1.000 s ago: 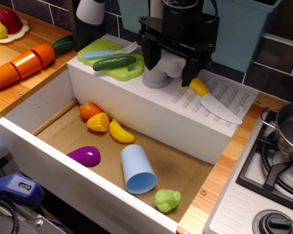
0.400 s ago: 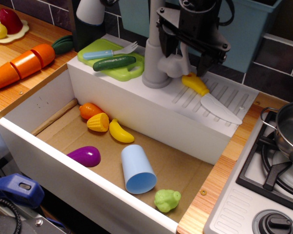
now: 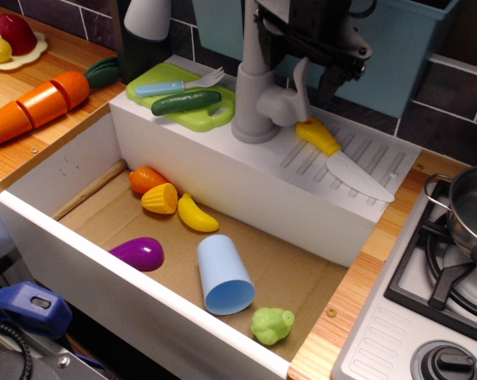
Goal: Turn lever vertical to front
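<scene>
The lever [image 3: 301, 77] is a slim, light-grey plastic paddle; it stands upright on a rounded grey knob [image 3: 284, 104] at the side of the tap column [image 3: 253, 87]; its upper end reaches the underside of the gripper [image 3: 311, 47]. The tap stands on the white ledge [image 3: 246, 170] behind the sink basin [image 3: 88, 178], just beside the green cutting board [image 3: 187, 115].

The gripper is a black, angular assembly; its top is cut off by the frame edge; its fingers merge into the dark body, so whether they are apart or together cannot be told; contact with the lever cannot be confirmed either. The tap column runs out of the frame at the top, only partly hidden behind the gripper.

The ledge carries moulded ribs on its right half; a toy knife [image 3: 343, 158] with a yellow handle and white blade lies across them, the handle near the tap base. The cutting board holds a glossy cucumber [image 3: 185, 101] and a fork [image 3: 179, 84] with a blue handle. The basin floor is brown board; on it lie a corn cob [image 3: 160, 198], a banana [image 3: 196, 214], a purple eggplant [image 3: 137, 253], a pale-blue cup [image 3: 224, 274] on its side, and a small green lumpy piece [image 3: 272, 324]. A segmented orange carrot [image 3: 36, 107] lies on the wooden counter [image 3: 32, 150]; a metal pot [image 3: 470, 210] sits on the stove [image 3: 429, 317], partly cut off at the right edge.
</scene>
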